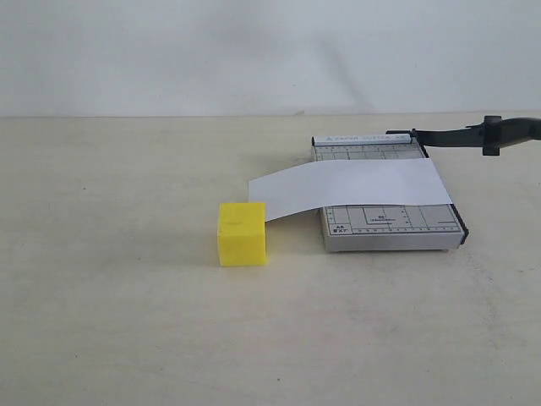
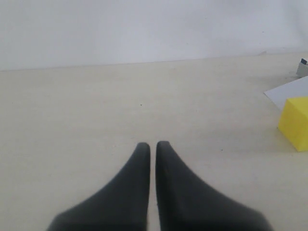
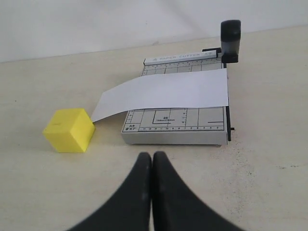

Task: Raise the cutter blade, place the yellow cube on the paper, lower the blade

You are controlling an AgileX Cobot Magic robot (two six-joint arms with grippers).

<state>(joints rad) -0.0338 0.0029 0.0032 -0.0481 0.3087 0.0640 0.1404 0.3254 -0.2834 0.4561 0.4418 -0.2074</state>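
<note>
The yellow cube [image 1: 242,233] sits on the table just left of the grey trimmer base [image 1: 393,227], beside the overhanging end of the paper [image 1: 355,186]. That white strip lies across the base. The cutter blade [image 1: 473,135] is lifted off the base, its black lever reaching out from the hinge at the far corner; its handle [image 3: 230,38] shows in the right wrist view. My left gripper [image 2: 153,144] is shut and empty over bare table, with the cube [image 2: 296,122] off to its side. My right gripper [image 3: 152,155] is shut and empty, short of the base [image 3: 173,134] and cube [image 3: 69,130]. Neither gripper appears in the exterior view.
A pale beige tabletop [image 1: 127,321] stretches around the trimmer, with a plain white wall [image 1: 254,51] behind it.
</note>
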